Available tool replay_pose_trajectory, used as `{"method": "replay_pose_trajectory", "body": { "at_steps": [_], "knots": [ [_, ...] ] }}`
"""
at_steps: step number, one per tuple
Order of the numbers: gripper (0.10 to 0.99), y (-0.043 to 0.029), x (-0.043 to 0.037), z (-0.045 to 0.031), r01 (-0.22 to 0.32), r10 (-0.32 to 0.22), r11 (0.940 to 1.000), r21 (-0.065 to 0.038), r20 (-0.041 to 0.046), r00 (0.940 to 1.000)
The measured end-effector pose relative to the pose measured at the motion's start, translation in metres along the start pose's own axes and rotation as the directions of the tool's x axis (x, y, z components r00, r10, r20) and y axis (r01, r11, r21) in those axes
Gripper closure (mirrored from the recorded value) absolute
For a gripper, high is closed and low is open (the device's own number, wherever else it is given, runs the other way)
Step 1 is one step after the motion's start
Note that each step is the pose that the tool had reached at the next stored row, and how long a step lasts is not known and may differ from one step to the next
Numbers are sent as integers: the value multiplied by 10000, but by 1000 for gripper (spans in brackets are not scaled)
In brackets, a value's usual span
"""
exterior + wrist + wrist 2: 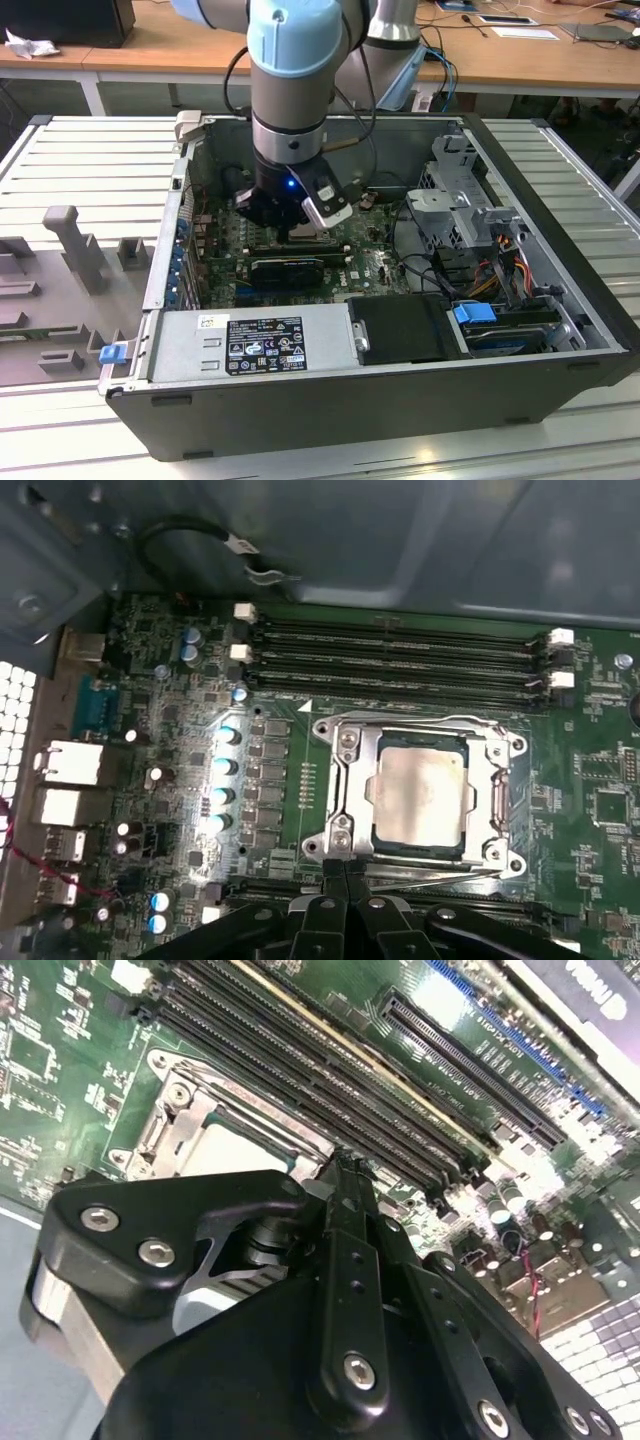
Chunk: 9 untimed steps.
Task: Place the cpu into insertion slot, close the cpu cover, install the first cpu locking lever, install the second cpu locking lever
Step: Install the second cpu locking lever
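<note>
Cpu [418, 792] sits in slot [352, 842], cover [497, 802] down over it. Gripper [345, 872] clenched empty at the cover's edge. Risk: fingertips slipping, scraping board beside slot.

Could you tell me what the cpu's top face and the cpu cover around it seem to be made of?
The cpu has a pale beige-silver face with a dull, slightly smudged sheen, which suggests plated metal. The cpu cover framing it looks like bare stamped steel: silvery grey, with bright glints along its bent edges and screw heads at its corners.
</note>
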State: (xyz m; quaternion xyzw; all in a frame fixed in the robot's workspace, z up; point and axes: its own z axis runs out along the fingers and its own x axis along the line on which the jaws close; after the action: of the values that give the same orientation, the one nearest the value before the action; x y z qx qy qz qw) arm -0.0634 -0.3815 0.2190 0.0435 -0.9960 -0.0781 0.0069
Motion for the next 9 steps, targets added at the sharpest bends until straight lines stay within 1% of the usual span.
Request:
{"method": "replay_pose_trajectory", "body": {
  "at_steps": [2,4,5,7,8,9],
  "knots": [
    [980,-15,22,-1,40,-40,10000,-43,-3,10000],
    [980,-53,32,7,46,-46,9999,-110,2,10000],
    [980,-64,33,18,47,-47,9998,-176,8,10000],
    [980,-78,46,45,51,-50,9993,-372,26,10000],
    [980,-84,52,57,54,-53,9990,-450,33,10000],
    [980,-90,52,65,56,-54,9988,-489,38,10000]
  ]
}}
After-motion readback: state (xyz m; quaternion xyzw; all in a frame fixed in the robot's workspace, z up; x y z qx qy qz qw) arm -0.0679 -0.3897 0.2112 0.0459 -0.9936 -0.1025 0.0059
